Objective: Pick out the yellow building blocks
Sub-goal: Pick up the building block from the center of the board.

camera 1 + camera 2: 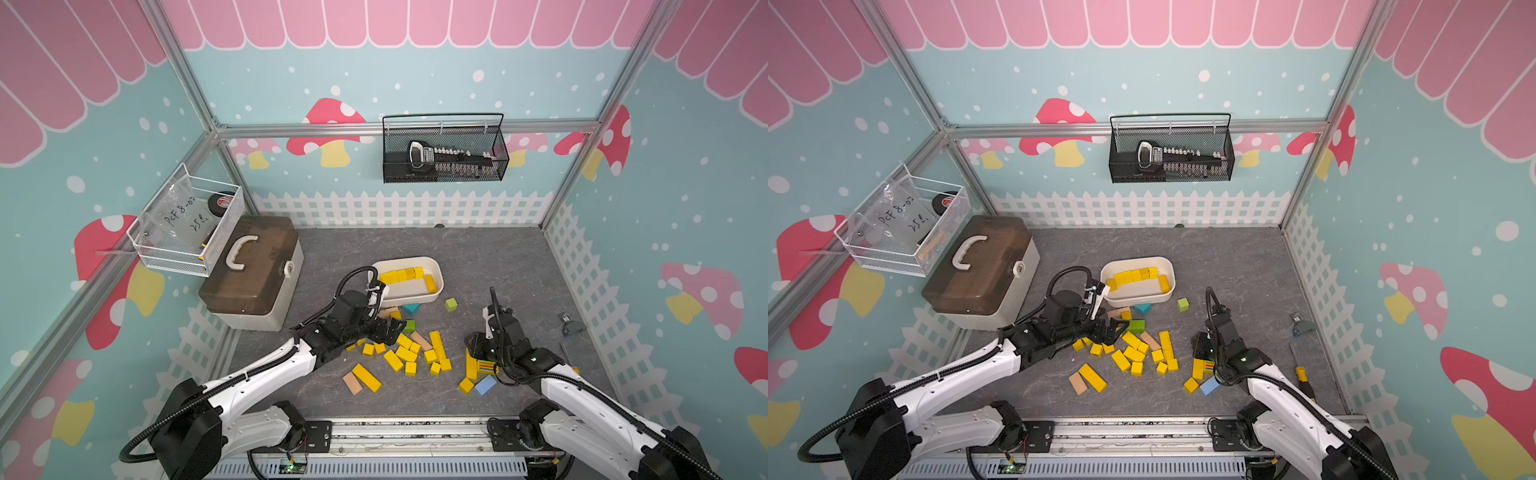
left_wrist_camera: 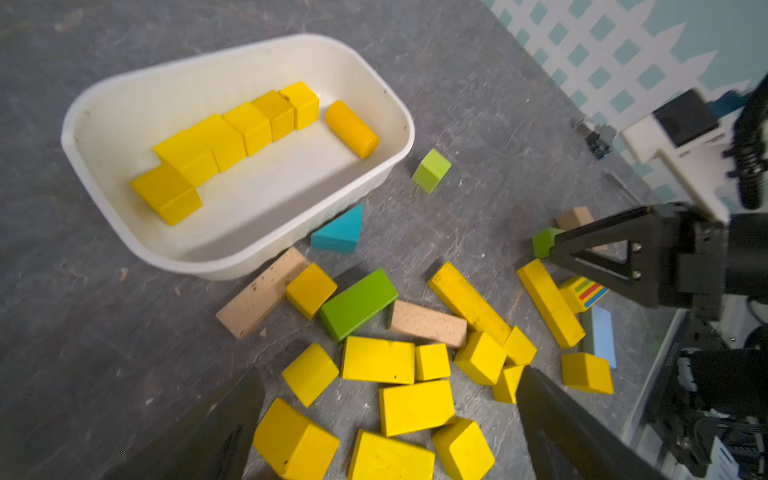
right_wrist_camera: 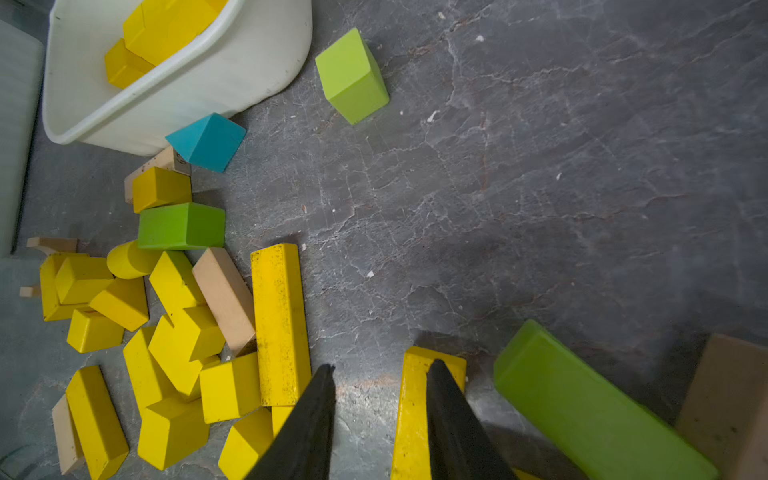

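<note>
Many yellow blocks (image 1: 405, 354) lie near the tub (image 1: 415, 297), some inside it. They look light, hard, smooth: grab flat sides. Left gripper (image 2: 386, 374) is wide open; right gripper (image 3: 383, 365) a little open.

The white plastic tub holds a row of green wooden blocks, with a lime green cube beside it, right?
No: the wooden blocks in the white plastic tub are yellow, as the left wrist view shows. The lime green cube is beside it.
</note>
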You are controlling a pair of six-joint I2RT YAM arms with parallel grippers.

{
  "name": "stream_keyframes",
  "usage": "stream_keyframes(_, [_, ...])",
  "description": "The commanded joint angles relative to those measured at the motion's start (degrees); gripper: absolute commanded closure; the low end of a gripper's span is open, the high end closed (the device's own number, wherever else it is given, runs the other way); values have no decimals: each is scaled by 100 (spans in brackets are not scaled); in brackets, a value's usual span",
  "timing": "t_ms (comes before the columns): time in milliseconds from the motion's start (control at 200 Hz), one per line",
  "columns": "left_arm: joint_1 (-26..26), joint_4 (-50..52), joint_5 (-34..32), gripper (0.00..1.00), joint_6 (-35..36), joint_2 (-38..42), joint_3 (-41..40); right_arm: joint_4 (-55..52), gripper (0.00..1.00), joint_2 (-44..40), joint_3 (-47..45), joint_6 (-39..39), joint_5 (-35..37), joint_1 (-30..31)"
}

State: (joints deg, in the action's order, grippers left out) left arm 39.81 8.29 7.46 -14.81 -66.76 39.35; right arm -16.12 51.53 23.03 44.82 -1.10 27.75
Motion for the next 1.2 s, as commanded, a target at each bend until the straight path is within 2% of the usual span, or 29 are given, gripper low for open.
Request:
stream_keyframes(0, [22,-424,-185,0,15,350,-50,-196,62,-19,217,-116,64,3])
stream_keyframes(95, [20,-346,-452,0,118,687,-314,-412,62,-11,289,-174,187,2])
stream_keyframes(215, [18,-46,-1288,0,-36,1161,-529,-531,62,70,372,-150,242,3])
stream_keyframes(300, [-45,52,-1525,0,-119,1423,-622,-717,62,273,496,-60,358,3])
stream_keyframes(430, [-192,-66,-1414,0,-233,1659,-811,-1306,58,534,716,114,365,11])
stream_keyframes(565, [-250,-108,-1325,0,-220,1664,-824,-1820,53,112,454,442,526,18])
stream_keyframes(650, [-305,-85,-1333,0,-241,1496,-739,-2223,43,-87,498,517,611,18])
stream_keyframes(816, [-441,-38,-960,0,-198,1043,-505,-2768,26,-129,489,613,720,20])
stream_keyframes(991, [-464,-29,-878,1,-180,907,-442,-2621,22,199,422,586,594,20])
stream_keyframes(1196, [-495,-45,-868,0,-205,963,-489,-2524,24,673,572,528,626,116])
